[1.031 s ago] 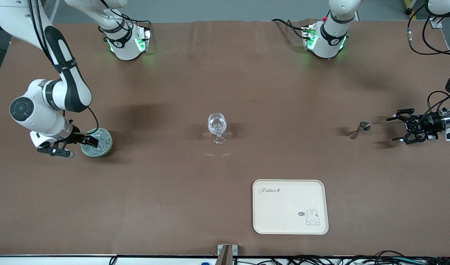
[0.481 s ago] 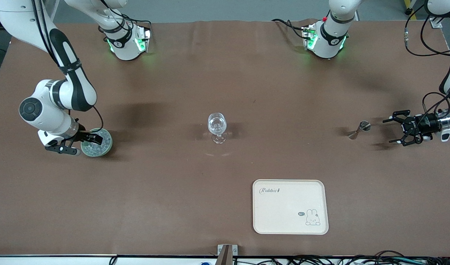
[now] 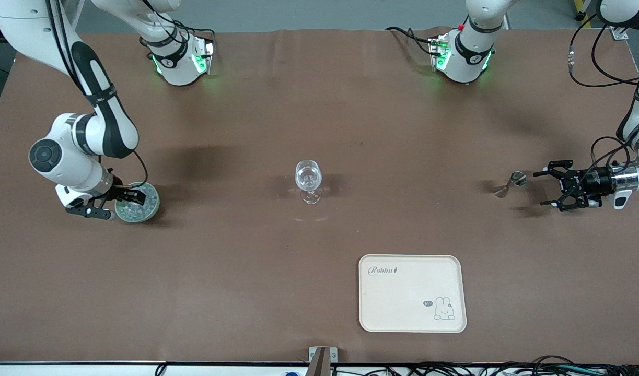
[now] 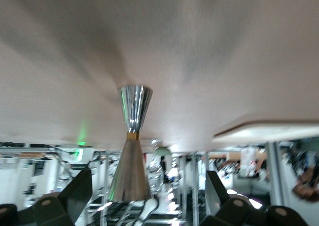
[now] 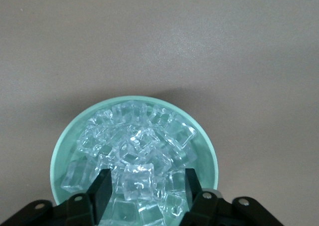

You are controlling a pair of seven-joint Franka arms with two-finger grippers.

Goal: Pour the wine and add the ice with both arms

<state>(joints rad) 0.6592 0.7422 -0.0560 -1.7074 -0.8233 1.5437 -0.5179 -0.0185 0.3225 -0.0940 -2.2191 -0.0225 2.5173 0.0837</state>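
A pale green bowl [image 3: 153, 206] full of ice [image 3: 137, 204] stands near the right arm's end of the table. My right gripper [image 3: 122, 204] is open and low over the bowl. In the right wrist view its fingers [image 5: 102, 188] straddle one ice cube [image 5: 137, 182] on top of the heap in the bowl [image 5: 59, 153], without touching it. A steel jigger [image 3: 509, 184] stands near the left arm's end. My left gripper [image 3: 542, 187] is open, held level, and points at the jigger from close by. In the left wrist view the jigger [image 4: 132, 146] sits just ahead of the open gripper [image 4: 144, 198].
A clear stemmed glass [image 3: 308, 180] stands at the table's middle. A cream tray [image 3: 412, 292] with a rabbit drawing lies nearer to the front camera, toward the left arm's end. Both arm bases stand along the table's top edge.
My left gripper has moved toward the jigger and is now close to it. My right gripper has shifted a little over the bowl and settled lower on the ice.
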